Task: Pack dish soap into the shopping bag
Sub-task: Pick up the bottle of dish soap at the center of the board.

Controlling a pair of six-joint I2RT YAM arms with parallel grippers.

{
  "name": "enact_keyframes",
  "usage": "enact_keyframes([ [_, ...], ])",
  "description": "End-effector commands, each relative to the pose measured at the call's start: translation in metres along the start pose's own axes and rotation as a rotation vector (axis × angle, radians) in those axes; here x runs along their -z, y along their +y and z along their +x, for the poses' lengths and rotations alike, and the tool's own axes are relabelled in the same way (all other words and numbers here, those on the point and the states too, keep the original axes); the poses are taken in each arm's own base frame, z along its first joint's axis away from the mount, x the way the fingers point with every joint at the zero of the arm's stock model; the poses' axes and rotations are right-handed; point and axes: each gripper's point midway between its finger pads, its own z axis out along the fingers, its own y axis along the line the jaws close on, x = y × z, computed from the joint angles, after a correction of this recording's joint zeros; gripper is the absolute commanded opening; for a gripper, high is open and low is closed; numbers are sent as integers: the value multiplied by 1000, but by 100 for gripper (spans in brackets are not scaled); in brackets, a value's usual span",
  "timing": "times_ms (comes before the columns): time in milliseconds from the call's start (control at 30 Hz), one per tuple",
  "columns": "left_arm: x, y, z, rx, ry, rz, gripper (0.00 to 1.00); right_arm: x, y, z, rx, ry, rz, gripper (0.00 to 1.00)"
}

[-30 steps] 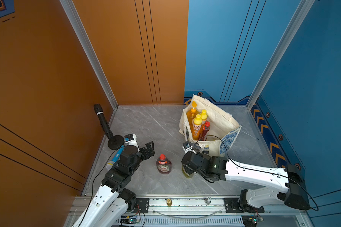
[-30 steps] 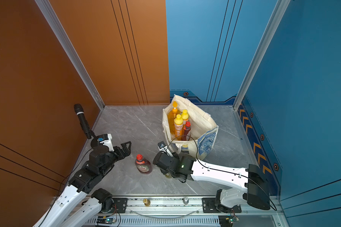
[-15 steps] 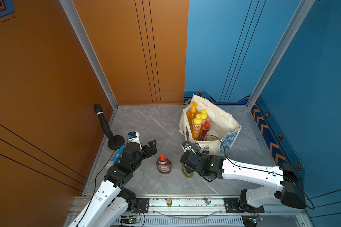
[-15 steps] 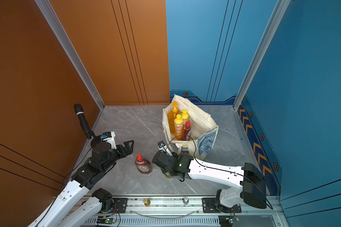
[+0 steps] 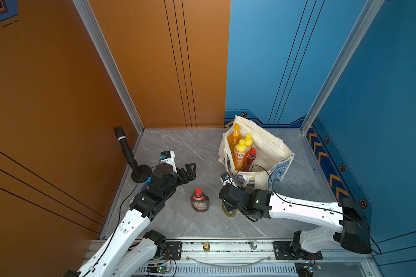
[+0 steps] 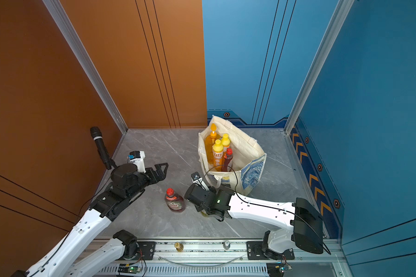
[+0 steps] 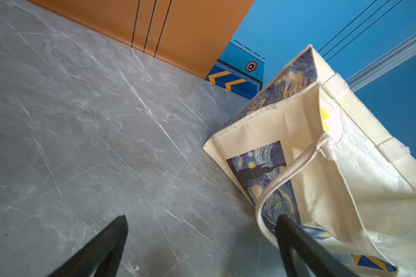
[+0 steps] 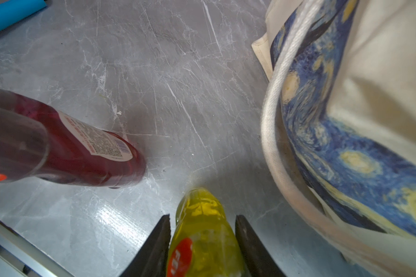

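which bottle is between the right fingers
The yellow-green bottle: the right fingers flank it. The dark red bottle stands free on the table beside it, and the other four are in the bag.

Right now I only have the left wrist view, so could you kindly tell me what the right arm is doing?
Observer: The right gripper is closing its jaws on the yellow-green bottle.
Operator: Thank you; is any other bottle unpacked?
Observer: Yes, one dark red bottle stands upright on the table beside it.
Operator: And what is packed?
Observer: The shopping bag holds three orange bottles and a second dark red bottle.
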Motion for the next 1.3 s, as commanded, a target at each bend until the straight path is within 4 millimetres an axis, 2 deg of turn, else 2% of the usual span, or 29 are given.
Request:
enact_keyframes([
  [0,2,-28,-17,-41,-16,84,96,-3,-5,5,16,24,20,41],
  [167,-7,-51,-23,-83,-6,124,94,4,-1,-2,23,-2,-1,35],
  [300,-15,-69,-26,-113,2,153,90,12,1,-11,17,-30,-25,27],
  [367,-20,-78,-26,-128,11,167,88,17,2,-15,10,-45,-38,20],
  [467,-27,-90,-25,-145,33,188,78,29,4,-25,-8,-75,-70,10],
  [600,-36,-111,-28,-173,53,228,72,46,0,-37,-35,-116,-93,0],
  [700,-43,-128,-30,-188,45,265,68,56,-4,-44,-62,-135,-103,0],
  [933,-63,-152,-15,-220,107,315,61,79,-8,-58,-108,-151,-153,0],
  [1267,-86,-166,4,-255,184,330,56,121,-13,-87,-113,-159,-172,0],
])
